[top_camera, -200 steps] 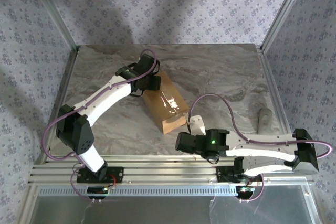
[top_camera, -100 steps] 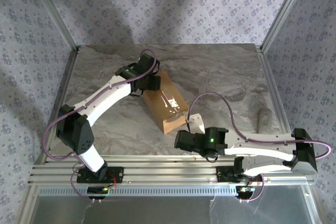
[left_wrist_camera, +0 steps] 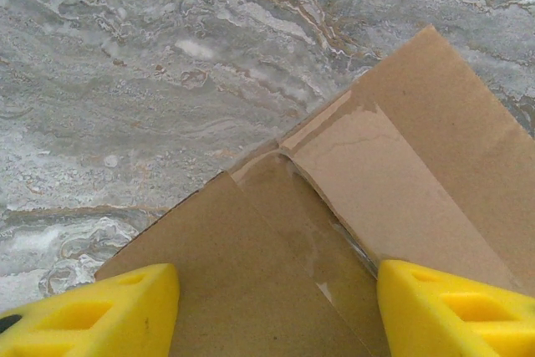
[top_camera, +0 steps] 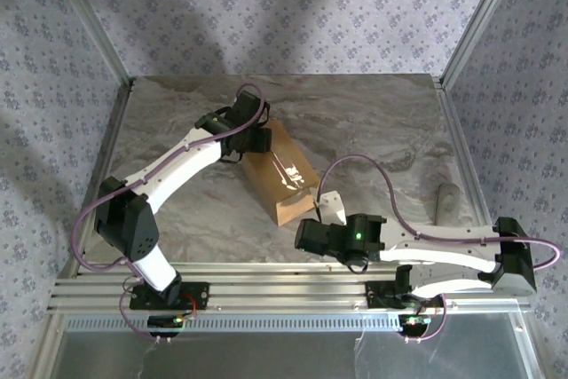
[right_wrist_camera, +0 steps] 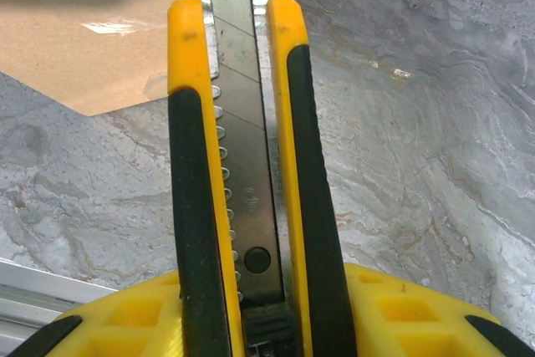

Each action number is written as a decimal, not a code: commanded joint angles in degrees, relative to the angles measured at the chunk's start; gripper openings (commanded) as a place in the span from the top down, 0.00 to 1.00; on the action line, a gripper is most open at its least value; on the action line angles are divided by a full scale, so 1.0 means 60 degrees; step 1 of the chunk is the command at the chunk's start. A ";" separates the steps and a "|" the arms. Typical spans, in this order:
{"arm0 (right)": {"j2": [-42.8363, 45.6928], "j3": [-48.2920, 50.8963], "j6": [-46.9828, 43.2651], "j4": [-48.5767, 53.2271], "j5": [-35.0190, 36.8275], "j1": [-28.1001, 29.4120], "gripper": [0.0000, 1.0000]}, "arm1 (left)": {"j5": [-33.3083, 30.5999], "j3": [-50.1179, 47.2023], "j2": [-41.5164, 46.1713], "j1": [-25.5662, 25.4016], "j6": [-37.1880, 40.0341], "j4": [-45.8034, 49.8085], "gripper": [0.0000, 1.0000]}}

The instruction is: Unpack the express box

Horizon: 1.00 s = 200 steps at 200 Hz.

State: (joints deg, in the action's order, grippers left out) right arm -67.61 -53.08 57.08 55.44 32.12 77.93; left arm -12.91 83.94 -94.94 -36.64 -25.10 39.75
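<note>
The box (top_camera: 280, 175) is plain brown cardboard, with a glossy clear strip of tape (left_wrist_camera: 376, 165) across it. The table (top_camera: 382, 122) is grey marble, veined white and tan. My left fingers (left_wrist_camera: 92, 311) are bright yellow, and so are my right fingers (right_wrist_camera: 401, 307). The knife (right_wrist_camera: 238, 165) is yellow and black, its blade (right_wrist_camera: 234, 56) dull steel-grey. My arms (top_camera: 177, 166) are white with black joints, trailed by purple cable (top_camera: 359, 162). The walls (top_camera: 293, 6) are pale lilac-grey, sprinkled with small flower sprigs.
</note>
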 commanded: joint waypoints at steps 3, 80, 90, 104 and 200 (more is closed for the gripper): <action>0.0092 -0.0347 -0.0227 -0.0158 0.0118 -0.0096 1.00 | 0.0275 -0.0280 -0.0042 -0.0013 -0.0167 0.0298 0.36; 0.0107 -0.0148 -0.0483 -0.0782 -0.0391 -0.0274 1.00 | 0.0318 -0.0280 -0.0001 -0.0098 -0.0203 0.0212 0.36; 0.0121 -0.0146 -0.0490 -0.0830 -0.0420 -0.0289 1.00 | 0.0316 -0.0295 0.0000 -0.0125 -0.0211 0.0205 0.36; 0.0147 -0.0121 -0.0511 -0.0881 -0.0459 -0.0318 1.00 | 0.0318 -0.0308 -0.0001 -0.0170 -0.0211 0.0213 0.36; -0.0396 -0.0599 -0.0782 -0.0343 0.0706 -0.0064 1.00 | 0.0335 -0.0543 0.0088 -0.0452 -0.0446 0.0044 0.36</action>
State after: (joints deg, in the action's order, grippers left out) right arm -68.86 -53.80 54.70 54.78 32.12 77.03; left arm -14.92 82.15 -94.30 -37.39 -26.17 37.10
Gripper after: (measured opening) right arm 0.383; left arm 0.638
